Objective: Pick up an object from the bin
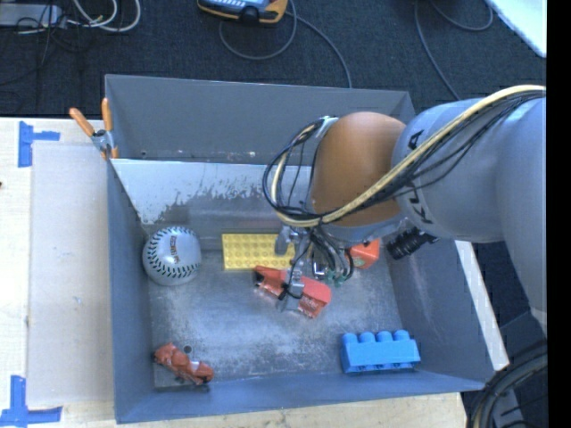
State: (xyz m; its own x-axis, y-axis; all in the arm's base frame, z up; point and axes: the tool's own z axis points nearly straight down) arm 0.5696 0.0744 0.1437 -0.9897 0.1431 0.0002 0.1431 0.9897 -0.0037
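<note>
My gripper [293, 285] is down near the bin floor, at the middle of the bin. It sits right on a red-orange toy piece [313, 295] that sticks out to its left and lower right. A flat yellow studded plate [245, 250] lies just behind and to the left of it. A small orange-red block [365, 253] lies to the right, partly hidden under the arm's cover.
A white baseball [172, 255] rests at the left side. A blue studded brick [380, 350] lies at the front right. A small orange toy [183, 364] sits in the front left corner. The arm's orange cover and cables hang over the back right.
</note>
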